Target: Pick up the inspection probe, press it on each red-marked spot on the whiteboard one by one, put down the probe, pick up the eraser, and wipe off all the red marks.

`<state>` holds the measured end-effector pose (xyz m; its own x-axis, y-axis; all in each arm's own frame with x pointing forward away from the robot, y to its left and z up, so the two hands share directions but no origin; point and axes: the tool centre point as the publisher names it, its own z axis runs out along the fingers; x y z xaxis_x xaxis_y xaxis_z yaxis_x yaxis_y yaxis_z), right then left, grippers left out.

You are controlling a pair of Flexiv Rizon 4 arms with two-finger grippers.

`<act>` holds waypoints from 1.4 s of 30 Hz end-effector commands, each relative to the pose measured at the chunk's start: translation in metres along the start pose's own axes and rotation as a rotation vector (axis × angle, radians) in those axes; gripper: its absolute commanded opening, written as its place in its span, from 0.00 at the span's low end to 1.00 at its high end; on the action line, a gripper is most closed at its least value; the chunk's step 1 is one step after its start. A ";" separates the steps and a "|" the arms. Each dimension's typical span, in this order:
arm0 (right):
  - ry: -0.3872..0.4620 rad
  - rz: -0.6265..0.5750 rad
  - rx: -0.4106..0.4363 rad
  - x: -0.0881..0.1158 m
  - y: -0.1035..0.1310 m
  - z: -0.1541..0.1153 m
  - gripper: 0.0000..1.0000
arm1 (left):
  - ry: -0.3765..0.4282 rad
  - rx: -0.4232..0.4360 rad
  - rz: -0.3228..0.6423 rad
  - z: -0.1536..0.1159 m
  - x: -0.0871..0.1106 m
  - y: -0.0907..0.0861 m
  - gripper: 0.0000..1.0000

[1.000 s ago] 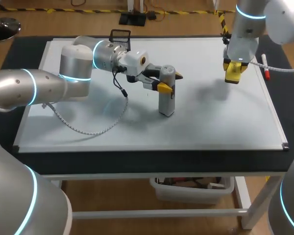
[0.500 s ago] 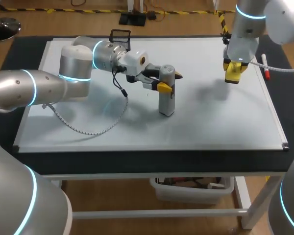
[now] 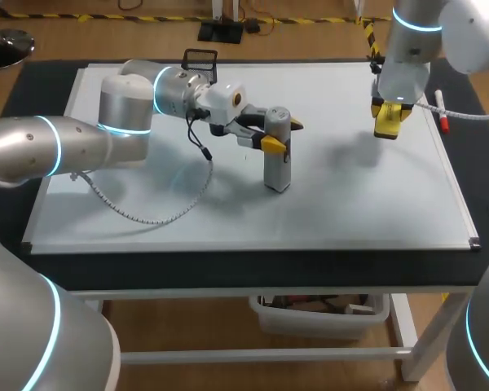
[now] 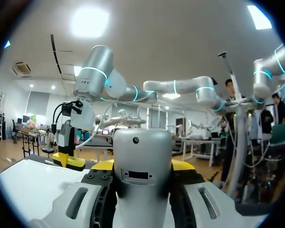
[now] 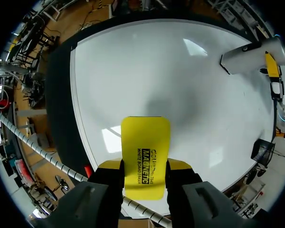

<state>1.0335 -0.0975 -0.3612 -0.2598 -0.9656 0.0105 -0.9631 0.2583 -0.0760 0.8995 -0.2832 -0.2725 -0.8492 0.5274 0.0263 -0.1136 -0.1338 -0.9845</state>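
Nothing has moved: left gripper (image 3: 282, 135) holds the probe (image 3: 277, 169) mid-frame, right gripper (image 3: 389, 116) holds the eraser (image 3: 386, 129) upper right; the whiteboard (image 3: 350, 204) looks clean where it shows, but the probe isn't put down yet, so not done

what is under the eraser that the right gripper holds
Bare whiteboard with a soft shadow; the eraser, shut in the right gripper, hangs clear of it. No red mark shows there. The patch right behind the eraser is hidden in the wrist view.

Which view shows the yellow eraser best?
The right wrist view: the eraser shows its broad yellow face, clamped in the right gripper. The head view shows it small, above the whiteboard; the left wrist view, distant, edge-on.
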 end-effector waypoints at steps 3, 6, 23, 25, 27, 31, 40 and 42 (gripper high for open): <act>0.002 -0.002 0.000 0.001 -0.001 0.000 0.00 | -0.025 -0.008 0.019 -0.011 0.003 -0.019 0.00; 0.002 -0.002 0.000 0.001 -0.001 0.000 0.00 | -0.061 -0.013 0.037 -0.026 0.004 -0.035 0.00; 0.002 -0.002 0.000 0.001 -0.001 0.000 0.00 | -0.341 -0.072 0.136 -0.149 0.023 -0.096 0.00; 0.002 -0.002 0.000 0.001 -0.001 0.000 0.00 | -0.373 -0.061 0.144 -0.163 0.025 -0.100 0.00; 0.002 -0.002 0.000 0.001 -0.001 0.000 0.00 | -0.407 -0.067 0.146 -0.175 0.027 -0.103 0.00; 0.002 -0.002 0.000 0.001 -0.001 0.000 0.00 | -0.467 -0.066 0.146 -0.195 0.032 -0.107 0.00; 0.002 -0.002 0.000 0.001 -0.001 0.000 0.00 | -0.574 -0.068 0.138 -0.230 0.050 -0.107 0.00; 0.002 -0.002 0.000 0.001 -0.001 0.000 0.00 | -0.596 -0.062 0.141 -0.236 0.055 -0.106 0.00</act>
<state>1.0335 -0.0974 -0.3613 -0.2598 -0.9656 0.0104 -0.9631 0.2583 -0.0760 0.9965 -0.0510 -0.2118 -0.9891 0.1395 -0.0474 0.0305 -0.1210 -0.9922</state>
